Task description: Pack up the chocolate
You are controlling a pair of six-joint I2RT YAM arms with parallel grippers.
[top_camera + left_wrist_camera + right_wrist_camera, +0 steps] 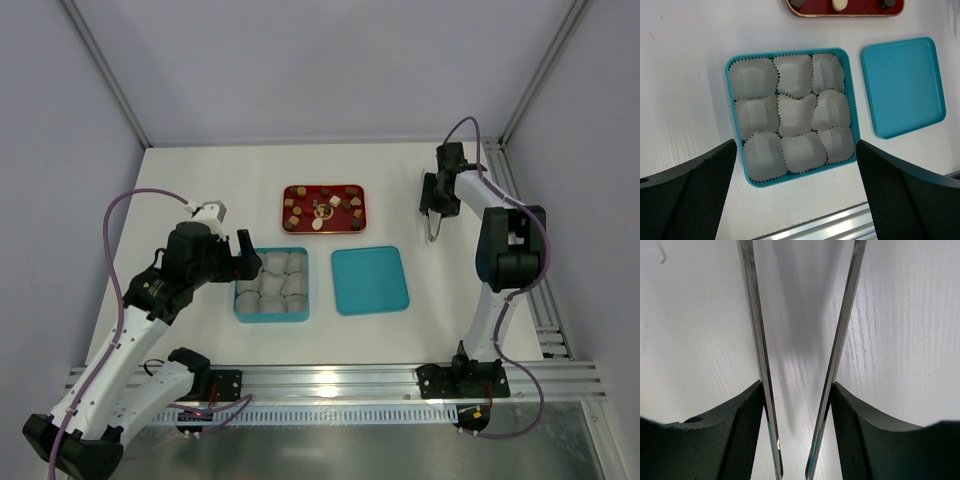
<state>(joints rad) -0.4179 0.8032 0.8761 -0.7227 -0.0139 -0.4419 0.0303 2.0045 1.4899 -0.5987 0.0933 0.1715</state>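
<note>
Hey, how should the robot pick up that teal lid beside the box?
Pinch the rim of the teal lid at one edge, coming straight down. It lies flat on the table, rim seemingly up, and looks too wide to span.

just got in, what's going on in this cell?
Packing hasn't started. The left tool hangs open above the teal box, whose nine paper cups are all empty; its lid lies beside it. The chocolates sit on the red tray. The right tool grips metal tongs over the table, right of the tray.
</note>
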